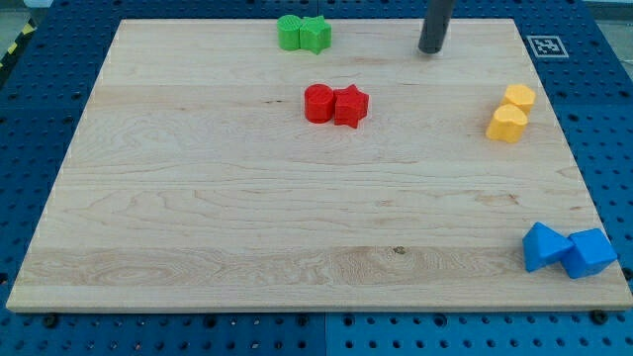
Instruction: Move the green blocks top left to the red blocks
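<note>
Two green blocks sit touching at the view's top, left of centre: a green star-like block (290, 32) and a green rounded block (316, 35). Below them, apart by a gap of bare wood, lie a red cylinder (319, 103) and a red star (350, 106), touching each other. My tip (430, 49) stands on the board at the view's top, well to the right of the green blocks and up-right of the red ones, touching no block.
Two yellow blocks (511, 112) sit together at the view's right. Two blue blocks (568, 249) sit at the bottom right corner. The wooden board (198, 198) lies on a blue perforated table; a marker tag (545, 45) is at its top right corner.
</note>
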Robot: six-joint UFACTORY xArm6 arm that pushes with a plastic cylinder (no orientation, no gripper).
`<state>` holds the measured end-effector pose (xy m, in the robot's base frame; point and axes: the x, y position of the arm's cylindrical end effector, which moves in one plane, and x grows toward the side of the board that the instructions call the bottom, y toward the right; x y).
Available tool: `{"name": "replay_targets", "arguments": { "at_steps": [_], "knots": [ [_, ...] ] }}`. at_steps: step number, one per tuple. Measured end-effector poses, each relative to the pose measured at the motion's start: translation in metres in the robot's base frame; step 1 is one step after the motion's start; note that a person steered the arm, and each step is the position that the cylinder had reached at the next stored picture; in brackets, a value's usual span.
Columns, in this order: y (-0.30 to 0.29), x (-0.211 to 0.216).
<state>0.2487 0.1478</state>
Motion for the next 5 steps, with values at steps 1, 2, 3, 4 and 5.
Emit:
{"name": "replay_targets", "arguments": {
  "at_steps": [1,2,3,4,5],
  "knots": [
    [-0.031,-0.023],
    [-0.067,-0.039],
    [-0.132,-0.038],
    [-0.17,-0.011],
    [-0.18,0.021]
  ]
}}
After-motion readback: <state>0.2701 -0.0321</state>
